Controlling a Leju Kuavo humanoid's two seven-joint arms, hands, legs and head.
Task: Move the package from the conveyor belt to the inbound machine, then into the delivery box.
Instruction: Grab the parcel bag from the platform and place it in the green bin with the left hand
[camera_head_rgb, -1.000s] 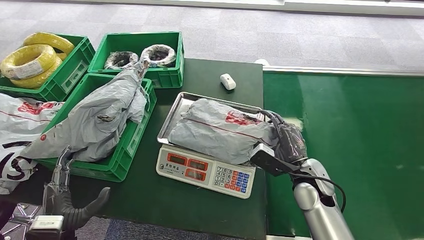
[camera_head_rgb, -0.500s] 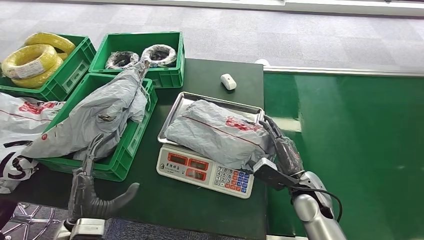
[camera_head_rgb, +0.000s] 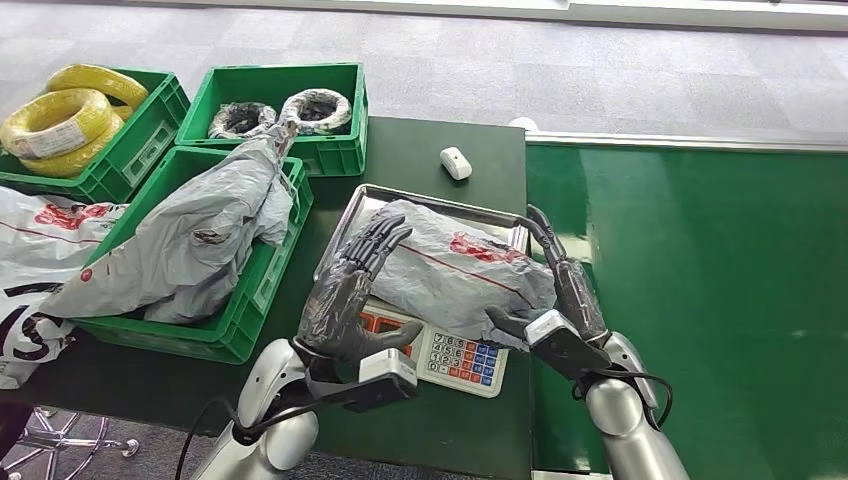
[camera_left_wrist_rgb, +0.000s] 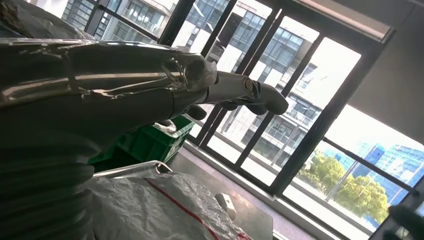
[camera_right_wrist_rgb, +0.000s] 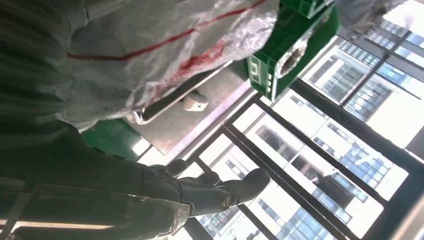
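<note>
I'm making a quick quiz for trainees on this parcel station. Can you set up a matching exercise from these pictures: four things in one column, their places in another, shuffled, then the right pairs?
Things:
1. grey package
2. yellow cable coils
3. small white device
4. right hand

Places:
A. on the dark table top, beyond the scale
B. on the scale's metal tray
C. at the package's conveyor-side end
D. in the far left green crate

Pairs: 1-B, 2-D, 3-A, 4-C
</note>
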